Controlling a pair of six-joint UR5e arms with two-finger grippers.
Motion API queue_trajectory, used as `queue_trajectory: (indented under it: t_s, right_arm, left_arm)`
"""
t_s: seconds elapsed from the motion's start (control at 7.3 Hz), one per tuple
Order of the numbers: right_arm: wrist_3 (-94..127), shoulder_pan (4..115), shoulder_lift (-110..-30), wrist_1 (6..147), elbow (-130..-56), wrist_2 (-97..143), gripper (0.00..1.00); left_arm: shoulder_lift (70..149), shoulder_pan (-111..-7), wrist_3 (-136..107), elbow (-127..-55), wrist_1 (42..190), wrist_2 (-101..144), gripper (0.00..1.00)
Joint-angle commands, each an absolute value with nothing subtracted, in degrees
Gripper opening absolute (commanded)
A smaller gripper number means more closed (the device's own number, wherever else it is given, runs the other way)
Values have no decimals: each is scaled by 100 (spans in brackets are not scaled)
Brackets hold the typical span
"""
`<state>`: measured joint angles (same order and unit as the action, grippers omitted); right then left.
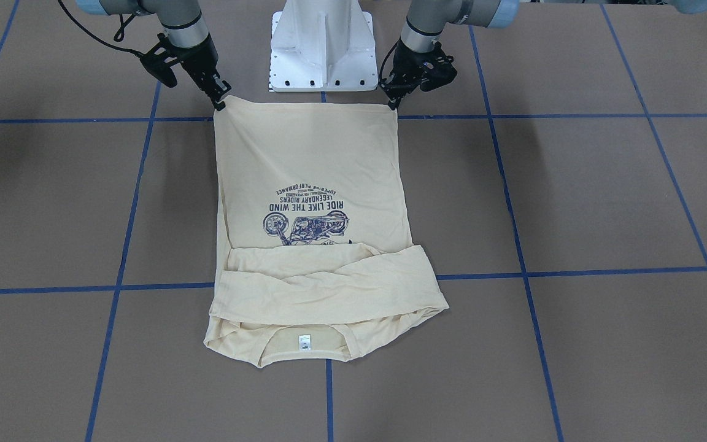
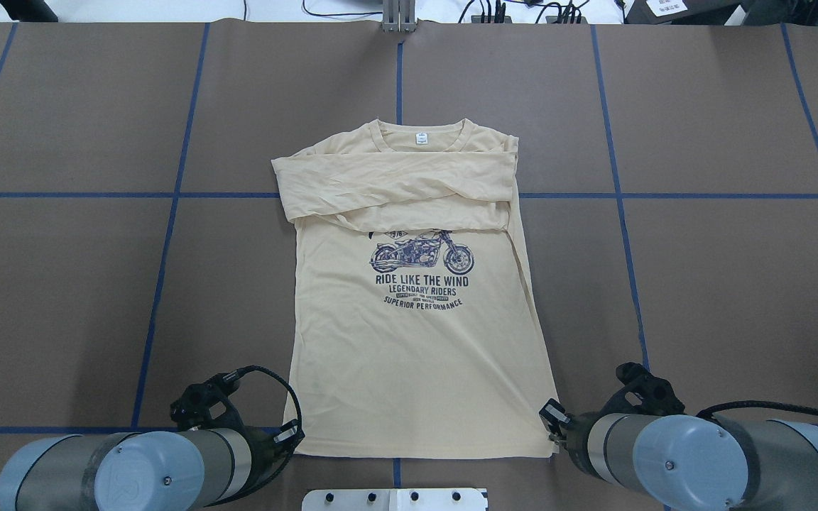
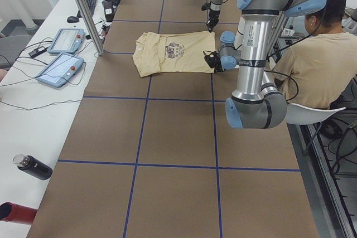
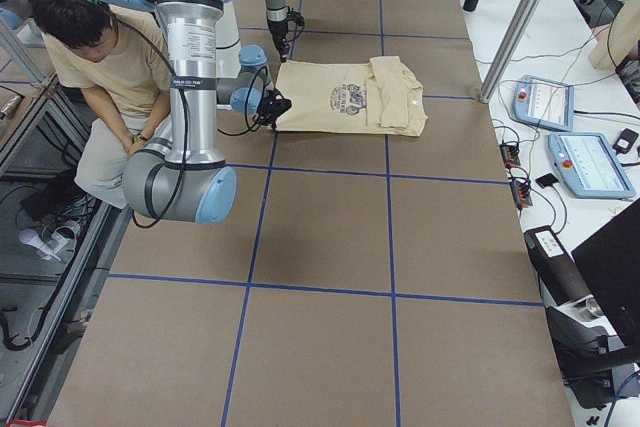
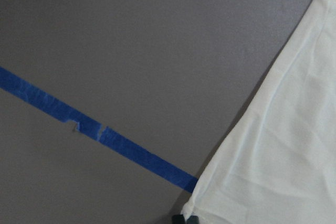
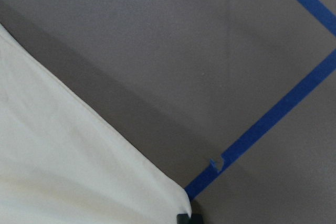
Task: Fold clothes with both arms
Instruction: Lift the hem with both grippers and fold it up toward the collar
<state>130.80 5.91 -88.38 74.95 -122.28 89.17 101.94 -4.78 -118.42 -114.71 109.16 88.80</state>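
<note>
Clenched with left gripper (image 1: 393, 102) and right gripper (image 1: 221, 102) on the two hem corners of the T-shirt (image 1: 310, 166), beside the white pedestal base (image 1: 321, 49) at the robot-side edge of the desk (image 1: 574, 196). Spread print up, sleeves folded across chest, collar toward the far edge, over blue tape lines (image 1: 574, 272).

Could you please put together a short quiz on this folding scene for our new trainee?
1. True or false: the sleeves lie folded across the chest of the T-shirt.
2. What do the left pincer and right pincer grip? A collar; B hem corners; C cuffs.
3. What vehicle does the navy print show?
Key: 1 true; 2 B; 3 a motorcycle.
</note>
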Motion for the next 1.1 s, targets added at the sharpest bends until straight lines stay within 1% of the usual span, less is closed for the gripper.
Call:
queue_trajectory:
  t_s: [0.0,0.27,0.55,0.69,0.82,0.96]
  right_arm:
    - [13096,423,-8816,7488,-12347,8869,0]
    - [13288,194,-8824,7497,-12454,8842,0]
    - [13289,176,-8955,7523,-12734,8885,0]
    - [13280,359,-9052,7532,-13057,8955,0]
    - [13280,917,-9018,7567,-13208,9556,0]
    - [13211,1393,-8913,7855,-13158,10189,0]
  left_arm:
    - [9873,-510,-11786,-11932,10916,8921,0]
    - [9354,-501,-11786,-12539,10916,9208,0]
    - [9386,-492,-11900,-12769,10916,9360,0]
    - [9395,-536,-11848,-13040,10925,9378,0]
    - [9404,-571,-11804,-13095,10934,9326,0]
    - [9526,-919,-11160,-13148,10934,9421,0]
